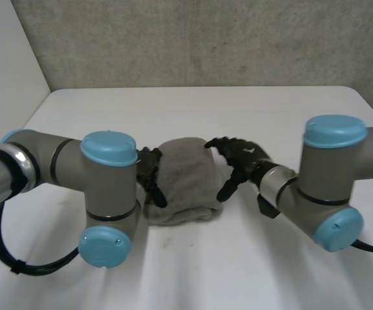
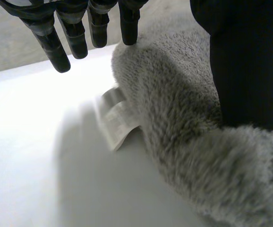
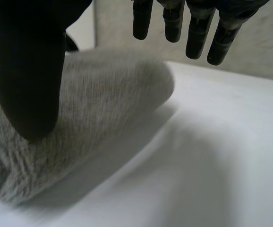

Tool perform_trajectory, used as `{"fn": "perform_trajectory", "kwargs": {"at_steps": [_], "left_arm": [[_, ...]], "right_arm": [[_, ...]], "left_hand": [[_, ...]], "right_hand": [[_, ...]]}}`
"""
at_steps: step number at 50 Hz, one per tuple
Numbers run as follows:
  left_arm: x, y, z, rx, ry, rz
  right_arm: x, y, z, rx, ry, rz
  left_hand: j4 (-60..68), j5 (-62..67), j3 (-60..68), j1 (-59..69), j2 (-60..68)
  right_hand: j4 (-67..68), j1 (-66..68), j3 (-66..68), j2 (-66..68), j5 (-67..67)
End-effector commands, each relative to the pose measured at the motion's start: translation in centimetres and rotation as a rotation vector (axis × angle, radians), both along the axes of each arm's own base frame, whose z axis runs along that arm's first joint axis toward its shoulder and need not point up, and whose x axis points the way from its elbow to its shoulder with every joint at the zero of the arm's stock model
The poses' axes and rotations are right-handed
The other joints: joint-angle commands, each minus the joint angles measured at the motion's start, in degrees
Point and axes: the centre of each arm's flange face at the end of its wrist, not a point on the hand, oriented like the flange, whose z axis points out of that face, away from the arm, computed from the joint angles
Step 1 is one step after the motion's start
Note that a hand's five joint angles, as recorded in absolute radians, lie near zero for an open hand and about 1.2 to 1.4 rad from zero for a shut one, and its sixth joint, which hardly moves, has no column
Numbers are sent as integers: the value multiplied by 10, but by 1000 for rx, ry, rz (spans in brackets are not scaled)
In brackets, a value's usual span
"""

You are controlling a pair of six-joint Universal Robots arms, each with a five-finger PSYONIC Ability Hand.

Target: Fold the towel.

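A grey towel (image 1: 185, 179) lies folded into a thick bundle in the middle of the white table (image 1: 193, 110). My left hand (image 1: 151, 174) is at the bundle's left side, fingers straight, its thumb (image 2: 247, 66) resting on the towel (image 2: 174, 118). A white label (image 2: 115, 118) sticks out from under the cloth beside the left hand's fingers (image 2: 56, 47). My right hand (image 1: 241, 161) is at the bundle's right side, open, with its thumb (image 3: 30, 80) over the towel (image 3: 98, 104) and its fingers (image 3: 198, 33) spread above the table.
The table's far edge meets a grey wall (image 1: 193, 39). Both arms (image 1: 109, 194) reach in from the near corners, the left arm's elbow (image 1: 335, 181) close to the bundle.
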Motion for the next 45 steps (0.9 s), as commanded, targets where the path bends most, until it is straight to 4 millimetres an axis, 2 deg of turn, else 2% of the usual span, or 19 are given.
{"fn": "perform_trajectory", "kwargs": {"at_steps": [1,7,11,12,14,15,16,17,18,19,20,21,22,23,24,25,27,32,45], "left_arm": [[13,6,-8,29,-42,16],[18,13,-9,45,-52,15],[19,14,1,27,-39,15],[19,15,11,8,-24,14],[19,15,24,-18,-4,14],[19,14,38,-50,19,16],[20,15,56,-88,48,17],[20,15,56,-88,48,17],[23,15,75,-126,76,22],[23,15,75,-127,76,22],[28,15,94,-166,104,33],[34,13,111,-204,128,48],[34,13,111,-204,128,49],[42,11,127,-240,150,70],[50,10,144,-276,170,87],[50,10,144,-276,171,87],[63,16,173,-332,206,105],[82,29,198,-335,211,95],[94,37,210,-298,210,42]], "right_arm": [[21,6,-20,23,76,70],[22,-3,-24,-19,121,35],[22,-6,-2,-72,103,22],[22,-6,-2,-72,102,22],[19,-5,28,-129,71,9],[19,-5,28,-129,70,8],[16,-4,45,-161,51,0],[16,-4,45,-161,51,0],[13,-2,64,-200,29,-11],[9,2,81,-237,9,-26],[9,2,82,-237,8,-26],[3,5,101,-281,-5,-58],[-4,6,120,-330,-19,-104],[-4,6,120,-330,-20,-104],[-15,5,137,-370,-29,-159],[-28,2,149,-399,-30,-212],[-36,3,159,-422,-27,-244],[-54,11,174,-472,25,-292],[-76,19,180,-471,56,-347]], "left_hand": [[5,-5,5,5,6],[0,-10,0,0,1],[0,-10,0,0,1],[0,-10,0,0,1],[0,-10,0,0,1],[0,-10,0,0,1],[0,-10,0,0,1],[0,-10,0,0,1],[0,-10,0,0,1],[0,-10,0,0,1],[0,-10,0,0,1],[0,-10,0,0,1],[0,-10,0,0,1],[0,-10,0,0,1],[0,-10,0,0,1],[0,-10,0,0,1],[0,-10,0,0,1],[0,-10,0,0,1],[0,-10,0,0,1]], "right_hand": [[0,-4,3,2,-72],[0,-4,3,2,-72],[0,-4,3,2,-72],[0,-4,3,2,-72],[0,-4,3,2,-72],[0,-4,3,2,-72],[0,-4,3,2,-72],[0,-4,3,2,-72],[0,-4,3,2,-72],[0,-4,3,2,-72],[0,-4,3,2,-72],[0,-4,3,2,-72],[0,-4,3,2,-72],[0,-4,3,2,-72],[0,-4,3,2,-72],[0,-4,3,2,-72],[0,-4,3,2,-72],[0,-4,3,2,-72],[0,-4,3,2,-72]]}}
